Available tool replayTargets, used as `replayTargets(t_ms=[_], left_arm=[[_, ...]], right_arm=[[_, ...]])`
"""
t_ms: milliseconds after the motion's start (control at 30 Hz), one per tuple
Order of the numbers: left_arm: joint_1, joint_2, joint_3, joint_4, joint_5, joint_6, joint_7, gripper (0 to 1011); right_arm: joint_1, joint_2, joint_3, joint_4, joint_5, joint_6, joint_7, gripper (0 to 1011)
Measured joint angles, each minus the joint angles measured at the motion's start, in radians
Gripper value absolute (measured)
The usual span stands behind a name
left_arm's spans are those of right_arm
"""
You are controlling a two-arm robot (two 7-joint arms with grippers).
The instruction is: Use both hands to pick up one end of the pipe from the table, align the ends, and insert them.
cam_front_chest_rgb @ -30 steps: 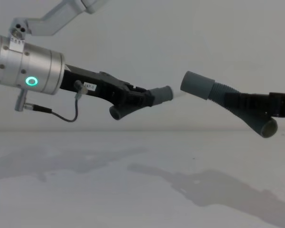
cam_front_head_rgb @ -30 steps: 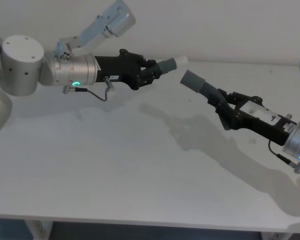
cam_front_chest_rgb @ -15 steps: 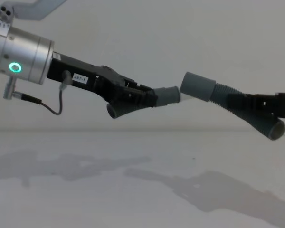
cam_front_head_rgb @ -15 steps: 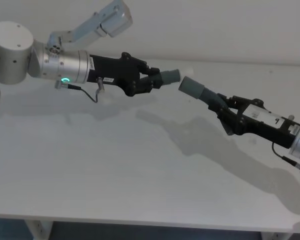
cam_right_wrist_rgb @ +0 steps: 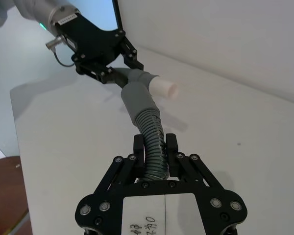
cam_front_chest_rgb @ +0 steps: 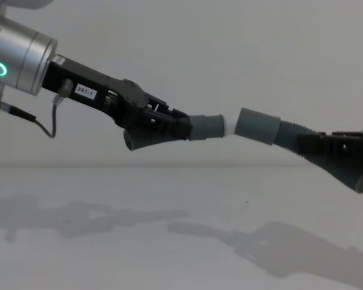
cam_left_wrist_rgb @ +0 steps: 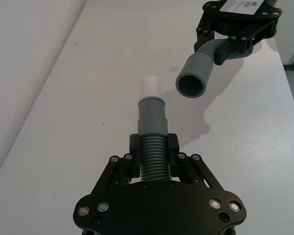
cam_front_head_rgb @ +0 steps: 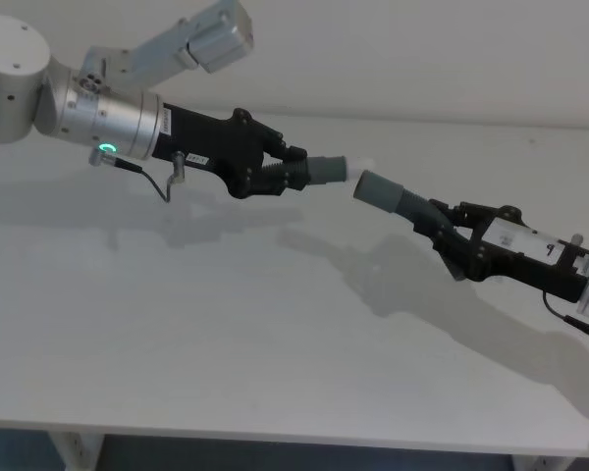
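Two grey hose pieces hang in the air above the table [cam_front_head_rgb: 226, 343]. On the left, the left gripper [cam_front_head_rgb: 292, 173] clenches the left piece [cam_front_head_rgb: 324, 169] by its ribs. The right gripper [cam_front_head_rgb: 440, 225] clamps the right piece [cam_front_head_rgb: 379, 189]. The white spigot [cam_front_chest_rgb: 230, 128] sits just beside the open cuff [cam_left_wrist_rgb: 191, 84], not inside.

Left gripper [cam_front_head_rgb: 293, 175] black — small white label [cam_front_chest_rgb: 83, 91], silver wrist [cam_front_head_rgb: 113, 123], green ring light [cam_front_head_rgb: 106, 149]. Right gripper [cam_front_head_rgb: 440, 228] black, tag [cam_right_wrist_rgb: 159, 215] white with dark marks. Left hose piece [cam_left_wrist_rgb: 152, 117], right hose piece [cam_front_head_rgb: 385, 191] dark grey, ribbed, cuffs [cam_front_chest_rgb: 257, 126] plain — white spigot [cam_left_wrist_rgb: 149, 86] on left one. Table [cam_front_head_rgb: 226, 324] plain white.
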Motion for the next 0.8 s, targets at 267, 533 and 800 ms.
replayTargets(t_ms=[267,533,800], left_arm=[[-0.013,0.019,0.013,-0.011,0.001,0.018,-0.013,313],[-0.022,0.029,0.023,-0.016,0.001,0.032,-0.018,313],[-0.024,0.033,0.032,-0.018,-0.007,0.044,-0.021,313]], right_arm=[[-0.001,0.020,-0.008,0.007,-0.007,-0.013,0.014,256],[-0.001,0.034,-0.015,0.010,-0.008,-0.021,0.017,256],[0.001,0.040,-0.019,0.012,-0.005,-0.022,0.014,256]])
